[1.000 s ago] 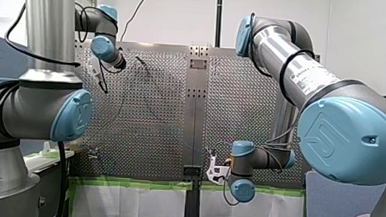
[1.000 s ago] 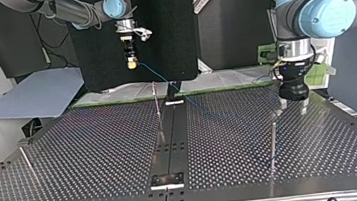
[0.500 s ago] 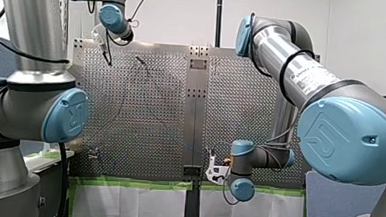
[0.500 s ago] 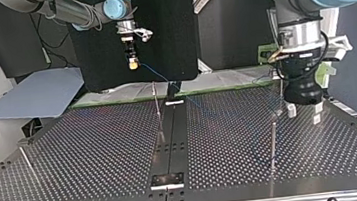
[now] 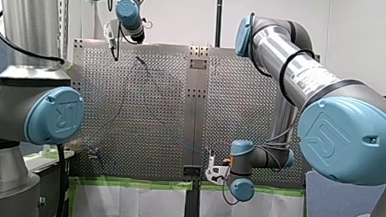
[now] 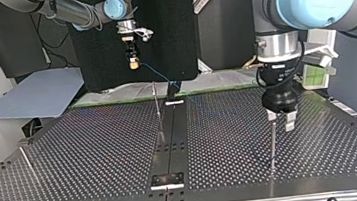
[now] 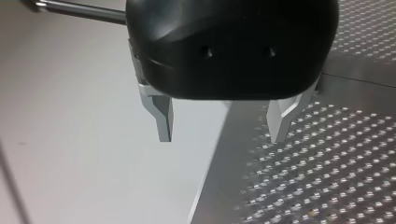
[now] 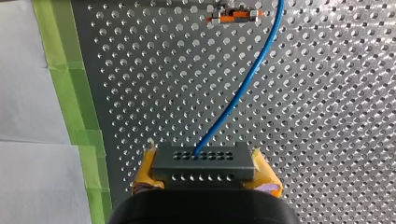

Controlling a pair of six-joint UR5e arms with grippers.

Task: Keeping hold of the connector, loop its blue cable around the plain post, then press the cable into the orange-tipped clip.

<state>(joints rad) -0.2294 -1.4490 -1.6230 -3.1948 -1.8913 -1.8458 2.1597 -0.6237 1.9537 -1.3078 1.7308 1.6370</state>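
Perforated metal table (image 6: pixel 96 154), w/ green tape (image 8: pixel 79 107) along one edge, is being worked by two arms.

- Item 1: connector (image 8: pixel 203 161), dark grey block. It is being clamped btwn the yellow pads of the right gripper (image 8: pixel 205 175), above the table's far edge in the top view.
- Item 2: blue cable (image 8: pixel 243 88). It is being led out of the connector's face and over the holes, passing just beside the orange-tipped clip (image 8: pixel 232 17). Seated in the clip or not: cannot be told.
- Item 3: left gripper (image 7: pixel 220 136). Its metal fingers are being held apart w/ nothing btwn them, and it is being held just beside the top of the plain post (image 6: pixel 273 143).
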